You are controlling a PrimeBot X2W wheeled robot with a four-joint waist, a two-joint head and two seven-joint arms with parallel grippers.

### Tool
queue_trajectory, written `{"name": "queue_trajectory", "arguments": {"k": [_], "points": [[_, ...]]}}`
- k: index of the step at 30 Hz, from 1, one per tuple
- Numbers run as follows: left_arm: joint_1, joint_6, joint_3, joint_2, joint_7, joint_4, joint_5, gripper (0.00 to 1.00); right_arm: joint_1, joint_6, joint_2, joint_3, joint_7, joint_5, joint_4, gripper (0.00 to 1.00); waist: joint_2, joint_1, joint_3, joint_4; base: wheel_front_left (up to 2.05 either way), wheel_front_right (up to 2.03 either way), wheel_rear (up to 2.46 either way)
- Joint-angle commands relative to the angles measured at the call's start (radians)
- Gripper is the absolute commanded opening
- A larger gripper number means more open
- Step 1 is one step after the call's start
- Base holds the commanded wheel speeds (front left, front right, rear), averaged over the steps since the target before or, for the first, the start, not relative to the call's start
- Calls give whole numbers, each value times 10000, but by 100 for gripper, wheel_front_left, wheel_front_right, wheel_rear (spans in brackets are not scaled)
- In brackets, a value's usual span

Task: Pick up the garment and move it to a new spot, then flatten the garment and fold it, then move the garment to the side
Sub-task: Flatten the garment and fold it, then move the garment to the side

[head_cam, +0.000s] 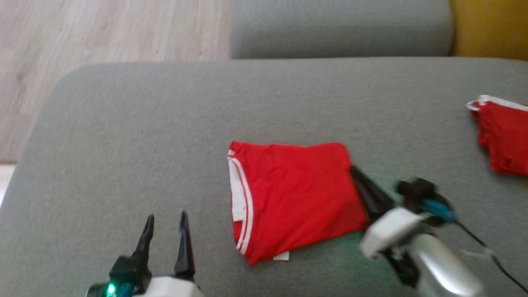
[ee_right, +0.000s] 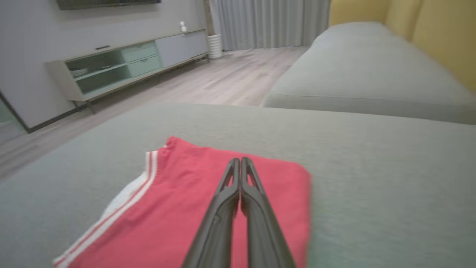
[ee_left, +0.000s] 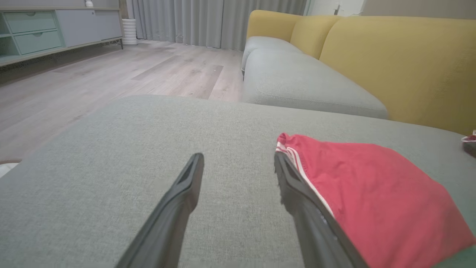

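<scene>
The garment (head_cam: 293,194) is red with white trim and lies folded into a rough square in the middle of the grey sofa seat (head_cam: 165,123). My right gripper (head_cam: 353,169) is shut, its tips at the garment's right edge. Seen from the right wrist, the joined fingers (ee_right: 241,163) reach over the red garment (ee_right: 178,208) with no cloth between them. My left gripper (head_cam: 166,218) stands open at the lower left, a little left of the garment. From the left wrist, that open gripper (ee_left: 238,163) has the garment (ee_left: 375,193) just beside its right finger.
A second red cloth with white trim (head_cam: 503,136) lies at the seat's right edge. Another grey cushion (head_cam: 342,29) and a yellow backrest (head_cam: 491,24) lie beyond. Wooden floor (head_cam: 103,33) is off the seat's left and far edges. A low cabinet (ee_right: 122,67) stands across the room.
</scene>
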Motion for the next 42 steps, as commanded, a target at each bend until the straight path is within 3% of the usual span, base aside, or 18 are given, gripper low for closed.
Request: {"name": "queue_trajectory", "arguments": {"k": [1, 2, 3, 11, 15, 22, 31, 34, 42], "points": [[-73, -85, 475, -61, -122, -158, -1, 100, 526, 67, -268, -648, -116, -341, -627, 40, 0, 0, -430, -408, 0, 0, 0], [-9, -134, 521, -60, -122, -106, 13, 100, 753, 67, -399, -1020, -118, -508, -847, 74, 0, 0, -491, -455, 0, 0, 0], [45, -188, 563, -54, -122, -39, 45, 100, 993, 67, -500, -1395, -120, -657, -1079, 100, 0, 0, -543, -490, 0, 0, 0], [396, -505, 997, -51, -122, 383, 112, 100, 2863, 67, -507, -3701, 103, -1466, -2554, 100, 0, 0, -845, -633, 0, 0, 0], [542, -680, 1196, -54, -122, 554, 131, 100, 3824, 67, -12, -4663, 274, -1839, -3122, 100, 0, 0, -923, -586, 0, 0, 0], [598, -738, 1346, -58, -122, 652, 134, 100, 4422, 67, 449, -5262, 413, -2201, -3573, 100, 0, 0, -964, -578, 0, 0, 0], [534, -650, 1297, -59, -122, 499, 118, 100, 4200, 67, 581, -5461, 886, -2142, -3984, 100, 0, 0, -836, -402, 0, 0, 0], [507, -606, 1235, -59, -122, 430, 81, 100, 3557, 67, 571, -5269, 1903, -1568, -4257, 100, 0, 0, -683, -374, 0, 0, 0], [94, -624, 809, -60, -122, 481, 67, 100, 1337, 67, 188, -4380, 6932, 592, -3277, 100, 0, 0, -34, -8, 0, 0, 0]]}}
